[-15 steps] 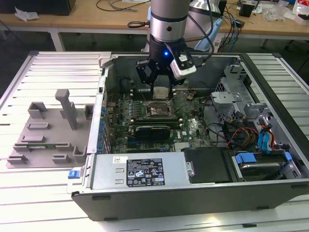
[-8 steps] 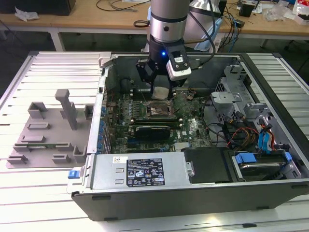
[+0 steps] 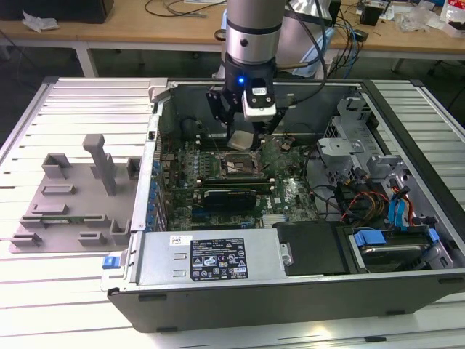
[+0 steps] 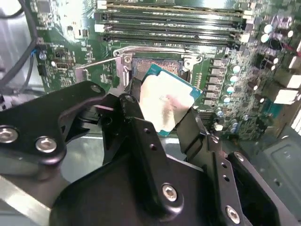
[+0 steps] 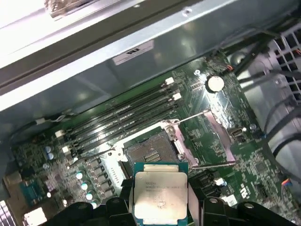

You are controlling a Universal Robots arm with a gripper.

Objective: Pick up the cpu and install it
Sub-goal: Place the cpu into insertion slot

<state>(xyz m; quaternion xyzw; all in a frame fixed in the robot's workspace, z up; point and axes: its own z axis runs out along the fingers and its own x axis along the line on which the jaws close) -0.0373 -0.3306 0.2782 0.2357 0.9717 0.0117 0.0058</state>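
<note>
Slatted metal table [image 3: 80,109] in the exterior view, open computer case [image 3: 254,305] on top, cluttered benches behind. Well clear of the socket [image 3: 236,166], off toward the exterior view's left and outside the case: grey fixture tray [image 3: 73,203]. Directly over the socket: gripper [image 3: 243,131], clamped on the cpu [image 3: 242,139], not yet seated by the look of it.

Over to the second wrist view. Black fingers [image 4: 134,113] pinching the cpu [image 4: 165,101] by two opposite edges, gripper [image 4: 163,109] closed tight on it. Held tilted and seemingly corner-on to the socket [image 4: 157,65], clearly apart from it. Retention lever [image 4: 101,61] swung out beside the socket, memory slots [image 4: 174,23] just beyond.

First wrist view now. Cpu [image 5: 159,195] face-on, silver lid showing, squeezed between the fingers [image 5: 123,195]. Socket [image 5: 150,153] open and bare just past it, metal retention frame [image 5: 178,141] hinged back at the socket's side.

Risks, judging from all this: possibly turned or tilted against the socket, so could land crooked, ride up on the socket's edge, or bend contact pins. Thin edge grip as well, so might slip or twist with any sideways brush against lever or frame. Wrong corner orientation also possible; cannot tell the corner marks from here.
</note>
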